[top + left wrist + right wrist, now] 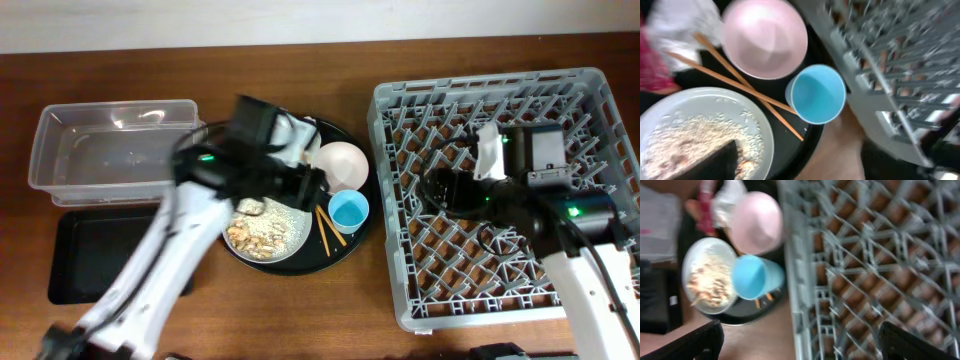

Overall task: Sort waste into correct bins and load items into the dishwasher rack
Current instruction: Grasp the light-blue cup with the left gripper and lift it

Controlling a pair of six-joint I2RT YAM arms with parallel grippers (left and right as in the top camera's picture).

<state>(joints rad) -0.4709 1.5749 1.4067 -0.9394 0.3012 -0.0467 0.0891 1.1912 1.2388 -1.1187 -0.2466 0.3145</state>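
Broadly: nothing looks sorted or loaded yet.
Tub [110, 145]: far left, clear, nothing in it; likely waiting for one kind of waste.
Black tray [85, 255]: just in front of the tub, also bare. It is probably the second bin, set alongside so either is a short reach.
Round tray [355, 245]: centre, carrying the whole meal's leftovers together.
Plate [265, 228]: on the round tray's near left, under loose rice [695, 135] and brownish scraps, which I judge must be tipped off before loading.
Napkin [297, 135]: crumpled at the tray's back edge, with the red packet [654, 65] against it.
Left gripper [312, 186]: hovers over the round tray, just right of the plate. Both dark fingers show in its wrist view, so I can tell the jaws stand well apart.
Chopsticks [330, 230]: lying flat on the tray floor, running between plate and cup.
Bowl [340, 163]: upright, mouth up, nothing inside.
Cup [348, 211]: upright, just in front of the bowl, at the tray's right edge.
Rack [500, 190]: right, with a lattice floor and pegs, nothing loaded; the cup sits nearest it.
Right gripper [800, 342]: above the rack's left-middle, fingers spread wide, holding nothing, probably parked out of the way.
Writing: none legible; the packet is too blurred.
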